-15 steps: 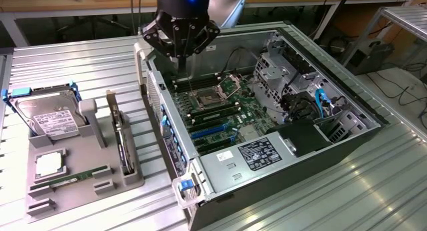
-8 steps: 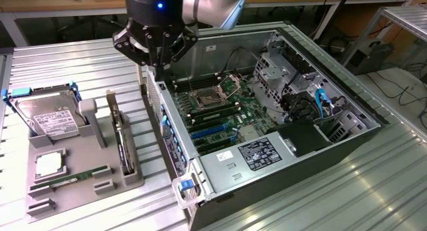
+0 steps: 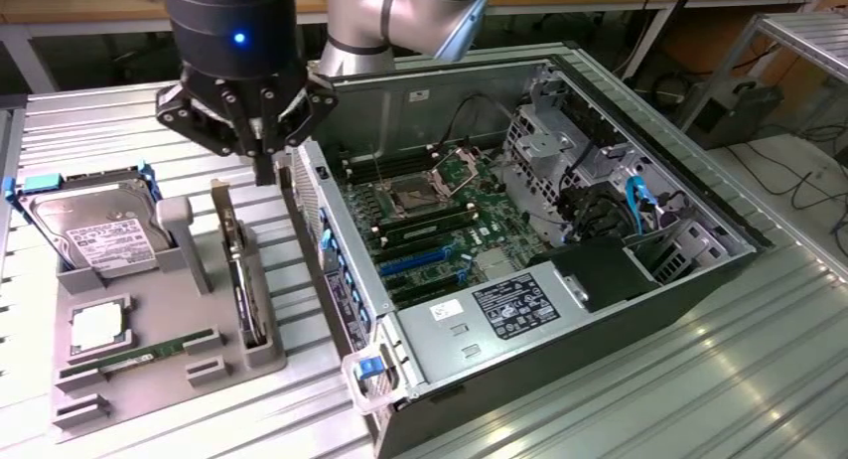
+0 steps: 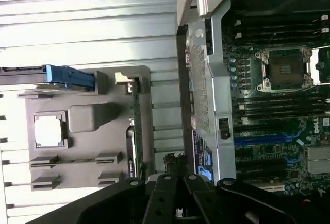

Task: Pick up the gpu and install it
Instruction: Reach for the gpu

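Right now your claw [image 3: 269, 169] is pinched shut on nothing. It hangs above the strip of counter [image 3: 662, 380] between the gray holder [image 3: 159, 384] and the computer case [image 3: 438, 111].

In the exterior view the graphics card [image 3: 245, 290] stands on its long edge in a slot along the holder's three o'clock side. It is untouched, and the claw is at about one o'clock from its far end. Standing it upright probably leaves its top edge free, so you can pinch it from above.

The holder keeps each part in its own seat:
- **Hard drive:** the hard drive [image 3: 95, 235] leans in a blue-railed cradle at eleven o'clock.
- **Processor chip:** the processor chip [image 3: 99, 325] lies flat in a square pocket at nine.
- **Memory stick:** the memory stick [image 3: 139, 352] lies in a groove at six.

The case sits at three o'clock from the holder. It lies on its side with the open face up, likely so that parts go in straight downward. Inside it:
- **Motherboard:** the motherboard [image 3: 438, 221] has an uncovered processor socket [image 3: 404, 196].
- **Blue slots:** the blue slots [image 3: 411, 265] sit toward the case's eight o'clock, and I see no card in them.
- **Power supply:** the labelled power supply [image 3: 510, 310] is at five.
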You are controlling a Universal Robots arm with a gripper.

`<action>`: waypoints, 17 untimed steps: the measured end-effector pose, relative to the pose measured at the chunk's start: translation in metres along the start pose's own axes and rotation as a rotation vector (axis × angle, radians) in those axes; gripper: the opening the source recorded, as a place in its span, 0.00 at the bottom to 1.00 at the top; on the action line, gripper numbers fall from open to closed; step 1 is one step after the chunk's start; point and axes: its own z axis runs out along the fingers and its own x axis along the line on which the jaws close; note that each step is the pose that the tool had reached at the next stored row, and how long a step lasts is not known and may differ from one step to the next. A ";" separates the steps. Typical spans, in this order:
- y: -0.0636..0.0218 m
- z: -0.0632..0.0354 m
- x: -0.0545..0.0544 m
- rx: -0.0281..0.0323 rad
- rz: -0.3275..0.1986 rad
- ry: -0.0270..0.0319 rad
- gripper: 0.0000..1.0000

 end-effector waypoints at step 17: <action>-0.0096 0.0085 0.042 0.0011 0.000 0.0000 0.11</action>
